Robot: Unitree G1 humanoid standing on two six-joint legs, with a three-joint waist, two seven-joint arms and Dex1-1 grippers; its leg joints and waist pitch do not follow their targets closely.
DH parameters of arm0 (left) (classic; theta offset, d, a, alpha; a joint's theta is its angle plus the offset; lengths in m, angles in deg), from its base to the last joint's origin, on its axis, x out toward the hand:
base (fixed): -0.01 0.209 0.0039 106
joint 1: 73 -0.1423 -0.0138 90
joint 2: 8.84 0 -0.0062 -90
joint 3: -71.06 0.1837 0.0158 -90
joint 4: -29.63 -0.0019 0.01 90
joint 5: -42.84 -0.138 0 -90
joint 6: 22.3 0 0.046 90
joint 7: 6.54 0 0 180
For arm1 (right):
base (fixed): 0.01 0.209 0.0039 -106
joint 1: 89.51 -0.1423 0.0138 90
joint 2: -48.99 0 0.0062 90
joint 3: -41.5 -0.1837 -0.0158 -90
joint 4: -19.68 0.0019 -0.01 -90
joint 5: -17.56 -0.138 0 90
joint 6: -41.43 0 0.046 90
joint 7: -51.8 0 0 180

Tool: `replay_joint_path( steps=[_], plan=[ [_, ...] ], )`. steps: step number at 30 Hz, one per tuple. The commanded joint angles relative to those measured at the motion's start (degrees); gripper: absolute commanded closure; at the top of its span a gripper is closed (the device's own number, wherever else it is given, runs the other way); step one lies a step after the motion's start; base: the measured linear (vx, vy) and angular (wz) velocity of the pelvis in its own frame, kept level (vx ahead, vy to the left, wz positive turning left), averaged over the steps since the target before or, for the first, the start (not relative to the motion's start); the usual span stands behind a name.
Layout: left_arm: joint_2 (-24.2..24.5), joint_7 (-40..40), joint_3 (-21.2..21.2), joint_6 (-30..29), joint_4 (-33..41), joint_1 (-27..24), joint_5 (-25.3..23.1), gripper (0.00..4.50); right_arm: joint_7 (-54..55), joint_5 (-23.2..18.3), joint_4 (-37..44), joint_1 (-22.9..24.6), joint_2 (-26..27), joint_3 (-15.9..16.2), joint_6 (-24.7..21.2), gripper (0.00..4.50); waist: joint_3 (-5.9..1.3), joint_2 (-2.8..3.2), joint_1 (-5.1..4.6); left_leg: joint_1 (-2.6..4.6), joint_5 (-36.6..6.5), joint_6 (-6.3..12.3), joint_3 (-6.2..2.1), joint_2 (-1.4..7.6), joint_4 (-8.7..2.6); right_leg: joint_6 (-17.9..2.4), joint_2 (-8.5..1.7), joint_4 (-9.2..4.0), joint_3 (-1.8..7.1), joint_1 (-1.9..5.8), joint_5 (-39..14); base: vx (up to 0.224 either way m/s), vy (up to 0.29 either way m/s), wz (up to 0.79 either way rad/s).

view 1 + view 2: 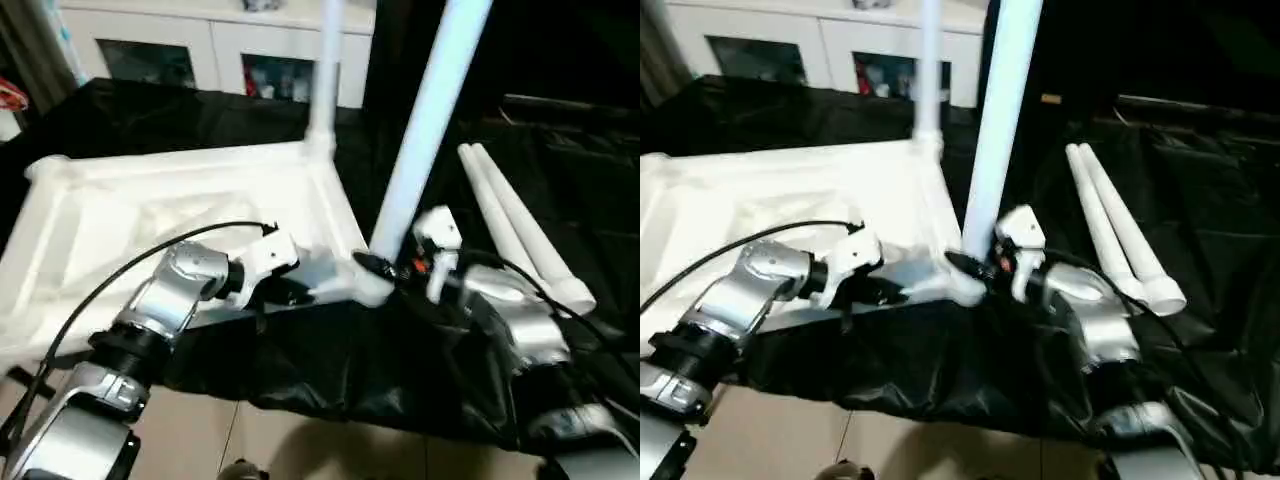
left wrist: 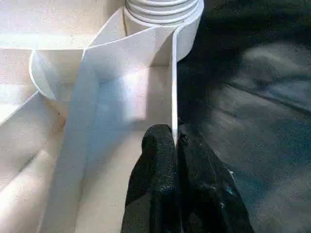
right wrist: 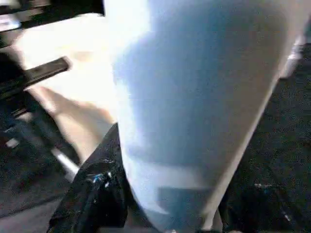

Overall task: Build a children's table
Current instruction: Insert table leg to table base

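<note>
Upside down on a black cloth (image 1: 300, 385): the white table top (image 1: 150, 215), ribs facing up. Pinched tight on the thin rim wall (image 2: 173, 87) of that top: the left end effector (image 2: 176, 145), its two black fingers (image 2: 158, 160) pressed together with the wall between them (seen best from the left wrist). Just past its fingertips, a round corner socket (image 2: 163, 14) with ridged rings. Wrapped around the bottom of a long white leg (image 1: 430, 110): the right end effector (image 1: 385, 268), jaws half apart and grasping the leg, black fingers (image 3: 99, 194) on both sides of it. Leaning a little, that leg, with its foot end at the near corner of the top, right beside the left end effector. Standing straight up at the far corner: another leg (image 1: 325, 80), already in its socket. Off to the right of the right end effector: two more legs (image 1: 520, 230) lying side by side on the cloth. Farther back, a white cabinet (image 1: 215, 50) with glass doors.
</note>
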Motion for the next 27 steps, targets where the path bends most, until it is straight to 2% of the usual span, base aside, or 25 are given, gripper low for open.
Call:
replay_joint_path(
  steps=[1, 2, 4, 8, 11, 13, 17, 18, 19, 20, 22, 24, 27],
  plan=[
    [-1.74, -3.54, -2.3, -2.33, 5.13, 2.39, 0.68, 4.5, 7.82, 3.05, -8.06, -0.56, 1.93, -0.04, -2.45, 2.59, -3.22, 0.73, -0.14, 0.48, -14.05, -0.78, -0.72, 1.86, -4.28, -12.44, -4.96, -4.13, 3.01, 2.73, -10.16, 0.0, 0.0, 0.0],
    [-3.56, -5.9, -2.27, -4.48, 6.78, 2.22, 0.42, 4.5, 11.71, 3.6, -10.39, -2.31, 3.37, -0.32, -3.12, 2.59, -3.16, 1.11, -0.22, 0.4, -14.12, -0.96, -0.83, 1.81, -4.31, -12.57, -4.94, -4.1, 2.92, 2.79, -10.18, 0.0, 0.0, 0.0],
    [-7.41, -11.2, -1.96, -8.25, 8.94, 2.05, -0.85, 4.5, 16.44, 4.23, -14.2, -5.18, 6.16, -1.18, -3.73, 2.59, -3.08, 0.82, -0.77, 0.5, -14.36, -1.24, -0.66, 1.83, -4.24, -12.91, -4.86, -4.24, 2.98, 2.8, -10.51, 0.0, 0.0, 0.0],
    [-10.19, -14.22, -0.6, -10.06, 10.17, 1.55, -1.78, 4.5, 18.79, 3.71, -15.86, -6.62, 7.91, -1.98, -4.26, 2.59, -3.19, 0.71, -0.58, 0.33, -12.17, 0.01, -0.54, 1.68, -4.0, -12.77, -4.78, -4.15, 2.95, 3.08, -7.97, 0.0, 0.0, 0.0],
    [-11.25, -15.03, -0.22, -10.52, 10.27, 1.45, -1.68, 4.5, 19.19, 3.77, -15.84, -6.75, 8.54, -2.0, -4.4, 2.59, -3.21, 0.48, -0.52, 0.4, -12.12, 0.56, -0.48, 1.67, -4.02, -12.33, -4.8, -4.24, 2.89, 3.11, -8.69, 0.0, 0.0, 0.0],
    [-11.44, -15.02, 0.17, -10.28, 10.29, 1.65, -1.8, 4.5, 19.52, 3.73, -16.02, -7.14, 9.06, -2.11, -4.08, 2.59, -3.29, 0.7, -0.5, 0.45, -12.99, 0.27, -0.53, 1.76, -4.09, -11.95, -4.85, -4.44, 2.91, 3.05, -10.2, 0.0, 0.0, 0.0],
    [-10.84, -15.13, 0.64, -10.66, 10.59, 1.79, -2.99, 4.5, 20.51, 4.85, -17.69, -8.38, 9.69, -2.5, -2.52, 2.59, -3.35, 0.67, -0.72, 0.5, -13.85, -0.4, -0.62, 1.79, -4.18, -11.7, -4.87, -4.44, 2.91, 2.99, -11.19, 0.0, 0.0, 0.0],
    [-10.75, -14.95, 0.68, -10.79, 10.75, 1.73, -2.93, 4.5, 19.94, 4.61, -17.58, -8.36, 9.77, -2.58, -2.4, 2.59, -3.35, 0.23, -0.71, 0.48, -13.82, -0.16, -0.57, 1.7, -4.13, -11.6, -4.93, -4.43, 2.92, 3.07, -11.71, 0.0, 0.0, 0.0],
    [-10.62, -14.81, 0.73, -10.82, 10.87, 1.72, -2.87, 4.5, 19.67, 4.26, -17.44, -8.4, 9.87, -2.82, -2.31, 2.24, -3.35, 0.12, -0.71, 0.45, -13.63, 0.01, -0.51, 1.71, -4.12, -11.45, -4.97, -4.52, 2.95, 3.08, -11.93, 0.0, 0.0, 0.0],
    [-10.3, -14.69, 0.79, -11.0, 11.27, 1.63, -2.67, 4.5, 19.03, 3.2, -16.9, -8.44, 10.03, -3.51, -2.68, 2.24, -3.48, -0.02, -0.68, 0.45, -12.97, 0.26, -0.5, 1.78, -4.07, -11.28, -5.0, -4.44, 2.99, 3.08, -11.69, 0.0, 0.0, 0.0],
    [-9.91, -14.5, 0.8, -11.01, 11.54, 1.57, -2.56, 4.5, 18.67, 2.61, -16.35, -8.5, 10.01, -3.88, -3.16, 2.24, -3.59, 0.11, -0.62, 0.43, -12.23, 0.44, -0.57, 1.84, -4.05, -11.44, -5.01, -4.22, 2.97, 3.15, -10.55, 0.0, 0.0, 0.0],
    [-8.96, -13.22, 0.99, -8.89, 11.83, 1.13, -2.17, 4.5, 17.72, 1.95, -14.76, -8.61, 9.58, -4.32, -3.51, 1.82, -3.7, 0.13, -0.73, 0.38, -10.79, 0.72, -0.46, 1.77, -3.88, -12.2, -4.81, -3.91, 2.92, 3.15, -7.48, 0.0, 0.0, 0.0],
    [-8.53, -12.29, 1.09, -7.34, 11.99, 0.78, -1.91, 4.5, 16.37, 1.24, -13.79, -8.66, 9.45, -4.71, -4.03, 1.67, -3.79, 0.14, -0.76, 0.29, -9.13, 1.38, -0.37, 1.69, -3.64, -12.9, -4.79, -3.65, 2.97, 3.27, -4.73, 0.0, 0.0, 0.0]
  ],
)
